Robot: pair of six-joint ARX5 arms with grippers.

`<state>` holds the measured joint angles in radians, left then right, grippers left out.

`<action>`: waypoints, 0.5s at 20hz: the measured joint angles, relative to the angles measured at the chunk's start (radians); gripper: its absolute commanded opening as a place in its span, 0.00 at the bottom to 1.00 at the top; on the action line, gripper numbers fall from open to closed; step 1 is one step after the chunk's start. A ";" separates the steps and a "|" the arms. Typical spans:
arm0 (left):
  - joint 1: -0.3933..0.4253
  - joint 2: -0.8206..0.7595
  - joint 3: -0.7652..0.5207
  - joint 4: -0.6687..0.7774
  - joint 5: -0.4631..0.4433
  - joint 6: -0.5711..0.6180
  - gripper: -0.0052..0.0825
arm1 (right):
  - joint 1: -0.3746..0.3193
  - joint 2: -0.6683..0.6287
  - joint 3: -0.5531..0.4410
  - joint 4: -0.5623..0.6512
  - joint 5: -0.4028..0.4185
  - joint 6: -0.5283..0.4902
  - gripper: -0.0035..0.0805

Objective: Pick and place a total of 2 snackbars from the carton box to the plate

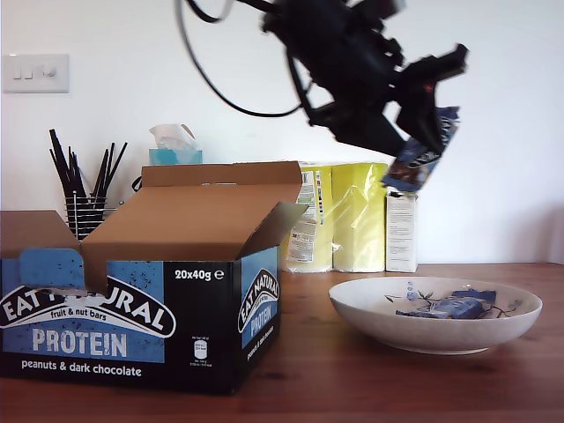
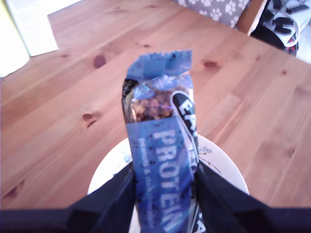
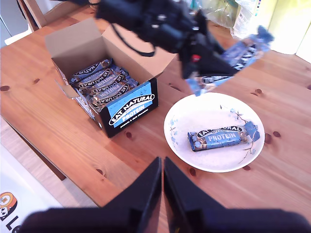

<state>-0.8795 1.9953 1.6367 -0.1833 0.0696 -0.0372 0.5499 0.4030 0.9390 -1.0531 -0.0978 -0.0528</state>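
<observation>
Wooden tabletop [image 1: 370, 379]: my first tool [image 2: 165, 187] pinches a snackbar [image 2: 163, 160] high above the plate [image 3: 184, 114], so release may bounce it out; my second tool [image 3: 163, 187] is pressed together.

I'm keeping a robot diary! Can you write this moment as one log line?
first pincer: shut on bar, above plate | second pincer: shut, empty, high above table | plate: one bar | box: open, more bars
</observation>
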 measured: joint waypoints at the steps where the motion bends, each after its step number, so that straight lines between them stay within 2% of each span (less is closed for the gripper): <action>1: -0.003 0.035 0.045 -0.026 -0.006 0.007 0.32 | 0.000 0.000 0.000 0.000 0.000 0.000 0.03; 7: -0.003 0.274 0.273 -0.238 -0.040 0.022 0.32 | 0.000 0.000 0.000 0.002 0.000 0.000 0.03; 10: -0.002 0.338 0.288 -0.319 -0.049 0.026 0.32 | 0.000 0.000 0.000 0.002 0.000 -0.001 0.03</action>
<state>-0.8818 2.3337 1.9244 -0.5018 0.0204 -0.0109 0.5503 0.4030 0.9390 -1.0508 -0.0978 -0.0540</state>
